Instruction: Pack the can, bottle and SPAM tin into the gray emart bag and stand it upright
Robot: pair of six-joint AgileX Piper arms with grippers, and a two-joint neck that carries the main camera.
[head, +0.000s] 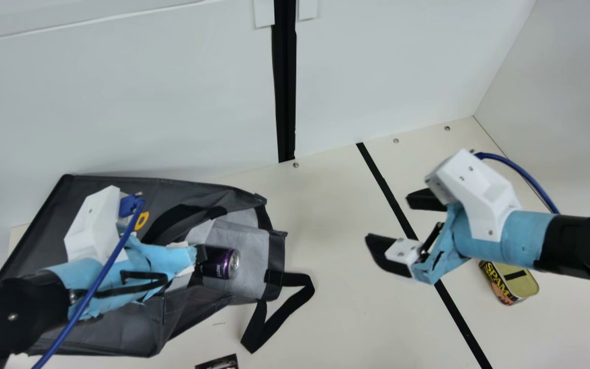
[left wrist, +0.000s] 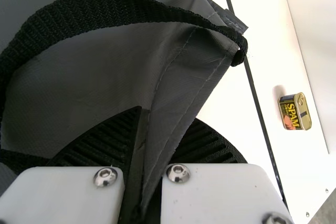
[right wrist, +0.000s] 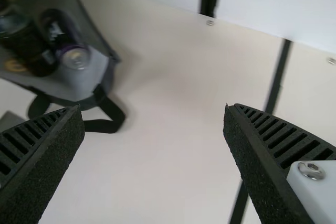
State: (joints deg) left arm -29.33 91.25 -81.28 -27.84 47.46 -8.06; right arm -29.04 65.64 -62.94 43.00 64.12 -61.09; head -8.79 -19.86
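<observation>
The gray bag lies on its side at the main view's left, mouth toward the middle. My left gripper is at its mouth; in the left wrist view my left gripper is shut on a fold of the bag's edge. The purple can lies inside the bag, and the right wrist view shows the dark bottle beside the can. My right gripper hangs open above the table, and in its wrist view my right gripper holds nothing. The SPAM tin rests beyond it at the right.
A black strap of the bag trails over the cream table. Part of a dark printed item shows at the near edge. A black tape line crosses the table, and white walls stand behind and right.
</observation>
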